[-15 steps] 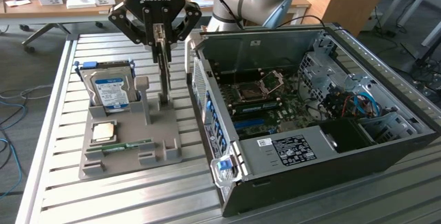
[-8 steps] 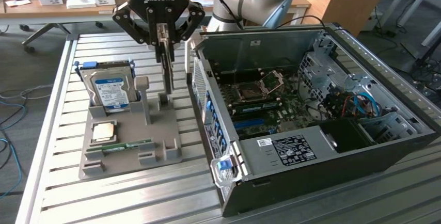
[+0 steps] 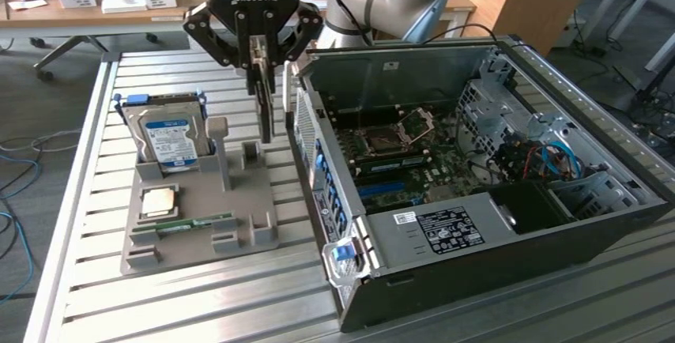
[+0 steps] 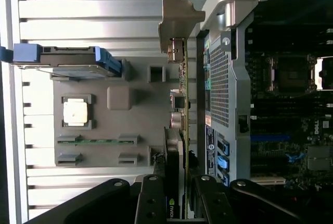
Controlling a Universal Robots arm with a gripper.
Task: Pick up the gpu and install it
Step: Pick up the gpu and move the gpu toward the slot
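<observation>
The gpu (image 3: pixel 265 102) hangs upright and edge-on from my gripper (image 3: pixel 258 62), whose fingers are shut on its upper edge. It is a thin card held above the gap between the grey parts holder (image 3: pixel 201 240) and the open computer case (image 3: pixel 475 224). In the wrist view the gpu (image 4: pixel 182 94) runs away from my gripper (image 4: pixel 176 203) as a narrow tan edge. Its silver end bracket (image 4: pixel 176 21) is at the far end, close beside the case's perforated rear wall (image 4: pixel 218 88).
The holder carries a hard drive (image 3: pixel 169 133) with a blue label, a processor chip (image 3: pixel 158 201) and a green memory stick (image 3: pixel 195 223). The case lies open with its motherboard (image 3: pixel 412 161) exposed. A slatted metal table (image 3: pixel 211 303) bears everything; desks stand behind.
</observation>
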